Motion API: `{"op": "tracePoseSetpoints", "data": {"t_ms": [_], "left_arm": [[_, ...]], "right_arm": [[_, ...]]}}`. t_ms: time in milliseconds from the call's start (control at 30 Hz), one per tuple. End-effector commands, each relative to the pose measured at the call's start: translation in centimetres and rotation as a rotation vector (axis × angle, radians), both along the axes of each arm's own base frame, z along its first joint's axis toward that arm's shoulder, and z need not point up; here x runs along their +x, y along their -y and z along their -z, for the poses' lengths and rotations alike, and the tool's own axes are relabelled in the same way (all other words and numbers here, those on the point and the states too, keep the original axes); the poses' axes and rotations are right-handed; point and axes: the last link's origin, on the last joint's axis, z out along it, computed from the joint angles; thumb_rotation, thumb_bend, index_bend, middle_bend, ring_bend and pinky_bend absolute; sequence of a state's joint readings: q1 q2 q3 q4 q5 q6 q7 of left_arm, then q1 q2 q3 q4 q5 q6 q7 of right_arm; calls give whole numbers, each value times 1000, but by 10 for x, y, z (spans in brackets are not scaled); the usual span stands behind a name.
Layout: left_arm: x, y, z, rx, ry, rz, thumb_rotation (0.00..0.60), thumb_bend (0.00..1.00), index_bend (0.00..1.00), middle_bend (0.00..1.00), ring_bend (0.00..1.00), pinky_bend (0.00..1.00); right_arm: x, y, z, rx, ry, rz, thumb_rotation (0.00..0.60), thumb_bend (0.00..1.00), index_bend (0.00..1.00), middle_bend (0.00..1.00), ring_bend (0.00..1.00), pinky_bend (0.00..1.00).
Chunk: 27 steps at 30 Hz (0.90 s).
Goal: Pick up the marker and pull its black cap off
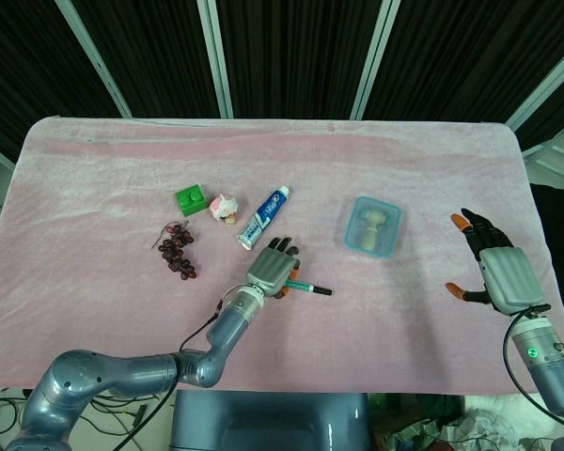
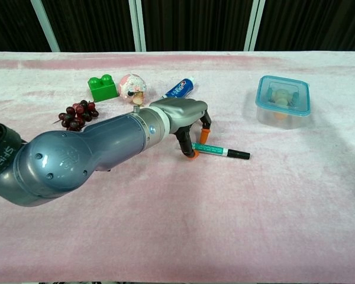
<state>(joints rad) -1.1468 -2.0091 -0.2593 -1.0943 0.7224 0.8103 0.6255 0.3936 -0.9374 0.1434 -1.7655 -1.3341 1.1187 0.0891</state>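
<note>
The marker (image 2: pixel 222 151) lies on the pink cloth near the table's middle, with a green barrel, a white band and its black cap (image 2: pixel 241 155) pointing right. In the head view the marker (image 1: pixel 308 288) pokes out to the right from under my left hand (image 1: pixel 271 268). My left hand (image 2: pixel 180 115) arches over the marker's green end, and one orange fingertip rests at it while the other stands behind the marker. My right hand (image 1: pixel 493 268) hovers at the far right edge with its fingers spread and nothing in it; the chest view does not show it.
Behind the left hand lie a toothpaste tube (image 1: pixel 264 217), a pink toy (image 1: pixel 225 207), a green brick (image 1: pixel 191 200) and a grape bunch (image 1: pixel 177 252). A blue lidded container (image 1: pixel 373 226) stands right of centre.
</note>
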Motion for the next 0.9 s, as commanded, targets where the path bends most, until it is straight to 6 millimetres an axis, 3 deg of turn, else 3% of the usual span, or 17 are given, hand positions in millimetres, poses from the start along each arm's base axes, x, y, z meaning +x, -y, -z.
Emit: {"op": "tracePoseSetpoints", "data": {"t_ms": [33, 300, 567, 900], "left_arm": [[0, 0, -1, 0, 2, 1, 600, 311, 530, 199, 35, 86], [-1, 0, -1, 1, 2, -7, 600, 360, 586, 218, 35, 86], [-2, 0, -1, 28, 15, -33, 600, 478, 655, 258, 35, 86], [-6, -5, -11, 64, 123, -127, 600, 560, 710, 302, 43, 86]], "right_arm": [[0, 0, 1, 2, -2, 0, 600, 87, 34, 0, 39, 151], [0, 0, 2, 3, -7, 4, 600, 89, 33, 0, 39, 151], [0, 0, 4, 11, -13, 8, 600, 90, 33, 0, 39, 150], [6, 3, 3, 11, -14, -9, 600, 90, 32, 0, 39, 151]]}}
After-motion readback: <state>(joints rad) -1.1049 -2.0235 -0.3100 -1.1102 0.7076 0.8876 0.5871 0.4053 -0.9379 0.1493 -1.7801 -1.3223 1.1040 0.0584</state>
